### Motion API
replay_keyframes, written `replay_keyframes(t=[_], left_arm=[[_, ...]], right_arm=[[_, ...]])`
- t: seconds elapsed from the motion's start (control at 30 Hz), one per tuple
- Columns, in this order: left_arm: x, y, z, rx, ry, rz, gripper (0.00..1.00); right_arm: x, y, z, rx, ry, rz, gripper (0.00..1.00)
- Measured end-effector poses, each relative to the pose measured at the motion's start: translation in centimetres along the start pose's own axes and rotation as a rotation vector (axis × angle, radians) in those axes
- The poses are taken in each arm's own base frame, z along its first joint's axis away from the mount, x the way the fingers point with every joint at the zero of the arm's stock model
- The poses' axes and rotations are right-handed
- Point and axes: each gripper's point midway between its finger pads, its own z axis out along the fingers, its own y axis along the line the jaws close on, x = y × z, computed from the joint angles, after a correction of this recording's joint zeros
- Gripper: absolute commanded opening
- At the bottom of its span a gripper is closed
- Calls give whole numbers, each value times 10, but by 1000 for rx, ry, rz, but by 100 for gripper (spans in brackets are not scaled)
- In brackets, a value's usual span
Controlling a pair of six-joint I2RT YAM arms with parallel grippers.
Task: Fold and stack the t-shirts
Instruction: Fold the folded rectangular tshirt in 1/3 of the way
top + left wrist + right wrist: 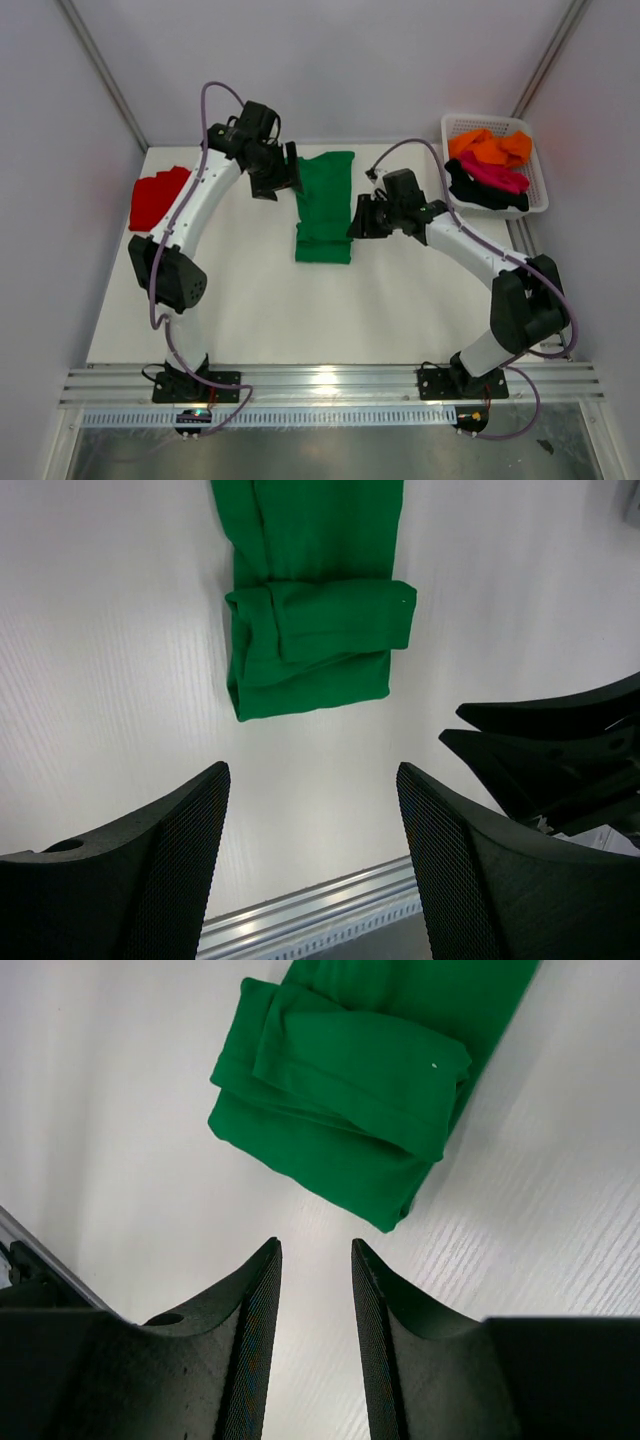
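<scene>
Robot lab cell: white panel walls [350,60], aluminium mounting rail [330,382], white tabletop [280,310].

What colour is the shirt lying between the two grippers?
Green t-shirt, clearest in right wrist view.

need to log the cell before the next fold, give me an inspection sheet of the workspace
surface: white table, no stains seen
job's things: green t-shirt mid-table, near end folded over; red t-shirt at the left edge; orange t-shirt, magenta t-shirt and black t-shirt heaped in the white mesh basket, far right
clutter: nothing seen
grippers: left pincer wide open, empty; right pincer narrowly open, empty
cables: left arm's purple cable and right arm's purple cable, both loose loops
surroundings: pale walls; aluminium rail at the near edge
</scene>
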Motion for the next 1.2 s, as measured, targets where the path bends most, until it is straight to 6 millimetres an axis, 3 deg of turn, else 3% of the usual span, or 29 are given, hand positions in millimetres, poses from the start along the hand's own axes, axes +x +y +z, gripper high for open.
replay_keyframes(t=[0.3,0.5,0.67,0.87,1.2], left_arm=[[3,3,4,-11,12,-3,70],[7,7,8,-25,26,-7,70],[15,14,13,-45,51,-11,70],[17,16,14,-52,56,-12,70],[25,24,12,-79,61,-12,70]], right_arm=[[64,-29,18,88,136,-4,38],[71,-25,24,92,151,-41,39],[74,-35,36,123,172,-42,38],[62,-41,55,149,167,-49,39],[5,-30,71,157,60,-88,38]])
